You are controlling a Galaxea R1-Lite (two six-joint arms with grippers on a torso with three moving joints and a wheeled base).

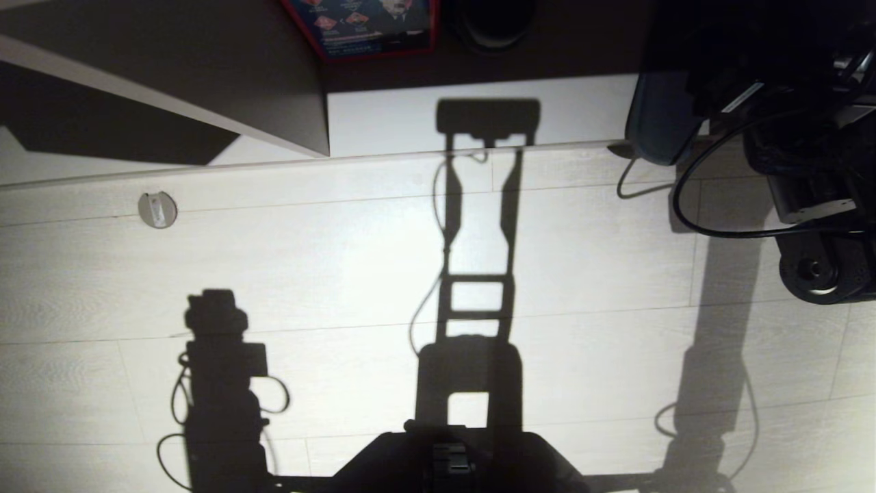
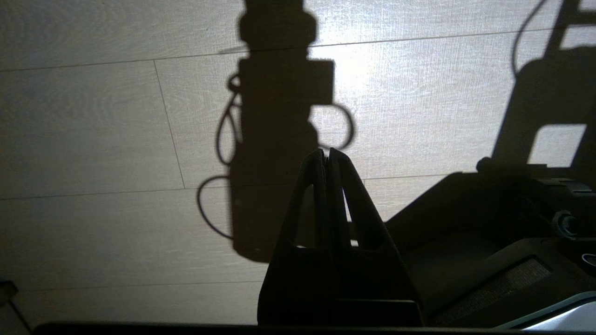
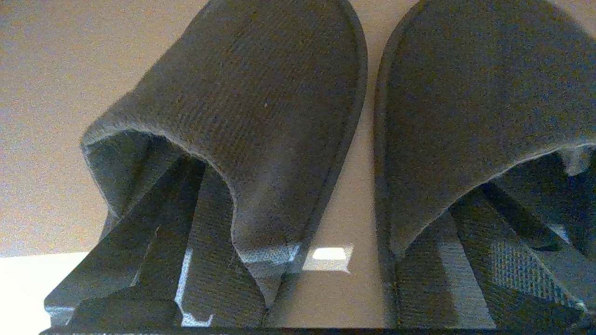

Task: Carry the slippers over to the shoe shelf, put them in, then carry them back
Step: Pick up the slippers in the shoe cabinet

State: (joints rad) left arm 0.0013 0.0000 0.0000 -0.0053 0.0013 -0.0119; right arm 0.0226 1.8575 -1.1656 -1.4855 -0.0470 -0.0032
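The slippers, dark charcoal fabric, lie side by side with toes pointing away on a tan board [image 3: 56, 93]; one [image 3: 274, 93] and the other [image 3: 475, 83] fill the right wrist view. My right gripper [image 3: 340, 158] is open wide, one finger [image 3: 186, 246] reaching into the first slipper's mouth and the other finger [image 3: 493, 251] into the second's; the tips are hidden under the uppers. I cannot tell whether this board belongs to the shoe shelf. My left gripper [image 2: 327, 151] hangs shut and empty over the floor beside the base.
In the head view my right arm [image 1: 787, 103] reaches into the dark top right, past a blue-grey rounded shape [image 1: 657, 116]. A pale board [image 1: 479, 123] runs under a dark recess, beside a slanted grey-brown panel [image 1: 205, 75]. A red-edged box [image 1: 363, 27] stands behind.
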